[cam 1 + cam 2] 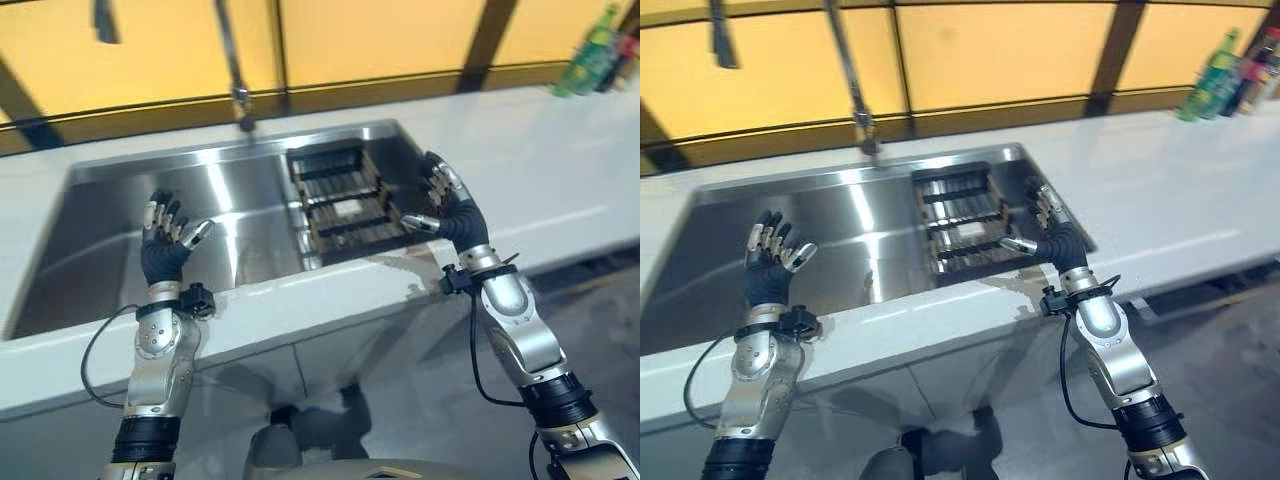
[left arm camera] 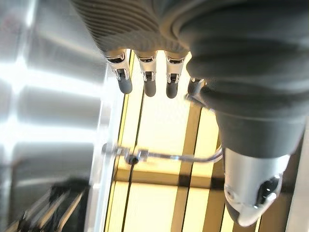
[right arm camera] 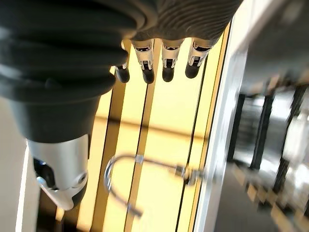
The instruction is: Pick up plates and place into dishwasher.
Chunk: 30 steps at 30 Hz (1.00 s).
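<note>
Hovering over the steel sink (image 1: 120, 260), the left hand (image 1: 165, 245) is raised at the near rim with fingers spread and empty. At the sink's far right end sits the dish rack (image 1: 345, 200) (dark bars, long axis running from the near rim toward the faucet (image 1: 240, 100)). The right hand (image 1: 445, 205) hangs beside that rack, fingers spread, empty. Bottles (image 1: 600, 50) stand on the counter (image 1: 540, 170) well beyond.

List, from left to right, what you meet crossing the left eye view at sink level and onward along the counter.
Left hand raised open over the sink basin → dish rack in the sink's right part → right hand, open beside the rack → white countertop → bottles at the far right corner.
</note>
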Tool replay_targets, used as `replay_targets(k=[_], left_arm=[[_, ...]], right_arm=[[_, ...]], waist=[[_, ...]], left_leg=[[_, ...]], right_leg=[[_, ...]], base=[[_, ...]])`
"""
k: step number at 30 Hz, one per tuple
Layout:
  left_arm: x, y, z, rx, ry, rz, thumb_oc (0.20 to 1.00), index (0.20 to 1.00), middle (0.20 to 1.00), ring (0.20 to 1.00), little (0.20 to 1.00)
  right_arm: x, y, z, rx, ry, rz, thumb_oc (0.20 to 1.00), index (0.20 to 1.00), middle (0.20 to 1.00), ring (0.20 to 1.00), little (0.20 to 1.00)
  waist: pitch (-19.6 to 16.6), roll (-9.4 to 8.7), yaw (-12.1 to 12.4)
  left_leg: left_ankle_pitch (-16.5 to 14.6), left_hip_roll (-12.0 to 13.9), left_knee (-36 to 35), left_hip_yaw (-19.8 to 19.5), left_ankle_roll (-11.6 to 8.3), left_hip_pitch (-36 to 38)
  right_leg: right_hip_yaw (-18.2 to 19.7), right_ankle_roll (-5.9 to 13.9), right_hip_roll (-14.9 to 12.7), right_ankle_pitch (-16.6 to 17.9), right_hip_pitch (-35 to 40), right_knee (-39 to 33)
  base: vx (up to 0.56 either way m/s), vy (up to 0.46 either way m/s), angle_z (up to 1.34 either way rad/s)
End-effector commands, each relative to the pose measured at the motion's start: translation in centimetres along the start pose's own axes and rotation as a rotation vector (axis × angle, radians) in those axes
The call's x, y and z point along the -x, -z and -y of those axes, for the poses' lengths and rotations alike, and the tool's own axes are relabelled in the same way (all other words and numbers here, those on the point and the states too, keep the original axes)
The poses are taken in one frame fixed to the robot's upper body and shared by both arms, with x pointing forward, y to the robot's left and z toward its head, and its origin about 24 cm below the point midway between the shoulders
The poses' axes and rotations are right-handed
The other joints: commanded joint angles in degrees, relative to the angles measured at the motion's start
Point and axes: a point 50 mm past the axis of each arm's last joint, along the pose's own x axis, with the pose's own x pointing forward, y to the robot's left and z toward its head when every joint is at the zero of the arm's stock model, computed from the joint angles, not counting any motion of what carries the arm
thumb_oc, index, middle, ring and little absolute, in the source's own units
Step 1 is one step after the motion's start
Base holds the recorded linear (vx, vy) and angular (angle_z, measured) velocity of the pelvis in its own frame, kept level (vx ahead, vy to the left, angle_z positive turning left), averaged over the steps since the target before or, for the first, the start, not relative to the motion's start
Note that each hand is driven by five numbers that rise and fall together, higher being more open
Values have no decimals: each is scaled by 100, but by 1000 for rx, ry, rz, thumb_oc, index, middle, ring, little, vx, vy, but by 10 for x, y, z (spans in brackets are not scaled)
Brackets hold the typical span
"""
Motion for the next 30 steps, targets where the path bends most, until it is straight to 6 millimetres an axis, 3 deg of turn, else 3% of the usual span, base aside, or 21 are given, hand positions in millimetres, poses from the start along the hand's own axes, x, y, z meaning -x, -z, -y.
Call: replay_targets(k=[1, 4, 7, 8, 9, 10, 12, 13, 15, 22, 25, 30], left_arm=[[-8, -17, 10, -5, 86, 84, 1000, 1000, 1000, 1000, 1000], [-8, -21, 10, -10, 113, 93, 1000, 1000, 1000, 1000, 1000], [-10, -27, 14, -50, 152, 127, 1000, 1000, 1000, 1000, 1000], [-11, -27, 15, -51, 156, 128, 1000, 1000, 1000, 1000, 1000], [-14, -27, 23, -43, 182, 135, 1000, 1000, 1000, 1000, 1000], [-16, -28, 26, -38, 190, 138, 1000, 1000, 1000, 1000, 1000], [-19, -31, 35, -33, 217, 157, 1000, 1000, 1000, 1000, 1000], [-19, -34, 37, -28, 227, 171, 1000, 1000, 1000, 1000, 1000], [-17, -33, 36, -17, 237, 176, 1000, 1000, 1000, 1000, 1000], [-14, -26, 49, 28, 235, 124, 1000, 1000, 1000, 1000, 1000], [-14, -24, 47, 39, 221, 113, 1000, 1000, 1000, 1000, 1000], [-14, -22, 45, 44, 205, 103, 1000, 1000, 1000, 1000, 1000]], right_arm=[[-9, -21, -2, -40, 24, 127, 1000, 1000, 1000, 1000, 1000], [-5, -20, -1, -58, 63, 136, 1000, 1000, 1000, 1000, 1000], [0, -19, -1, -80, 119, 150, 1000, 1000, 1000, 1000, 1000], [1, -19, 0, -82, 124, 150, 1000, 1000, 1000, 1000, 1000], [5, -16, 2, -76, 149, 151, 1000, 1000, 1000, 1000, 1000], [6, -16, 5, -71, 157, 152, 1000, 1000, 1000, 1000, 1000], [9, -17, 11, -61, 179, 158, 1000, 1000, 1000, 1000, 1000], [11, -18, 15, -59, 197, 168, 1000, 1000, 1000, 1000, 1000], [12, -16, 20, -56, 206, 171, 1000, 1000, 1000, 1000, 1000], [0, -25, 28, -37, 196, 161, 1000, 1000, 1000, 1000, 1000], [0, -25, 26, -35, 182, 156, 1000, 1000, 1000, 1000, 1000], [-2, -27, 23, -38, 162, 148, 1000, 1000, 1000, 1000, 1000]], waist=[[-229, -48, 29], [-232, -31, 59], [-170, -33, -41], [-166, -42, -57], [-170, -105, -189], [-173, -128, -233], [-180, -262, -413], [-113, -246, -618], [-137, -213, -576], [-399, -213, -545], [-466, -167, -564], [-562, -116, -566]], left_leg=[[-509, 122, 227, -513, -326, 359], [-624, -29, 114, -563, -139, 525], [-750, -152, 151, -663, 55, 582], [-748, -156, 153, -682, 52, 590], [-754, -222, 242, -850, 30, 514], [-788, -259, 297, -939, 15, 482], [-916, -401, 396, -1108, -30, 453], [-990, -380, 350, -1157, 31, 526], [-972, -195, 252, -1112, -2, 612], [-778, 108, -134, -1134, -244, 796], [-603, 218, -363, -1050, -293, 857], [-580, 289, -538, -1024, -354, 935]], right_leg=[[-63, -410, 69, 577, -550, 301], [-39, -286, -59, 621, -699, 974], [385, -217, 45, 773, -1063, 1768], [469, -227, 74, 754, -1078, 1722], [850, -383, 345, 496, -983, 992], [936, -406, 372, 534, -928, 752], [1399, -266, 170, 1117, -1050, 144], [1911, -135, 302, 1367, -1421, 436], [1671, -203, 346, 1007, -1328, 275], [1448, -207, 336, 1199, -884, -567], [1340, -212, 324, 1227, -867, -605], [1243, -203, 325, 1134, -792, -659]], base=[[132, 138, 30], [101, 102, 33], [76, 33, 35], [82, -124, 25], [67, -154, 17], [87, -221, 40], [61, -205, 76], [21, -188, 100], [-17, -192, 76], [32, -81, 15], [0, 0, 0], [18, 14, 4]])
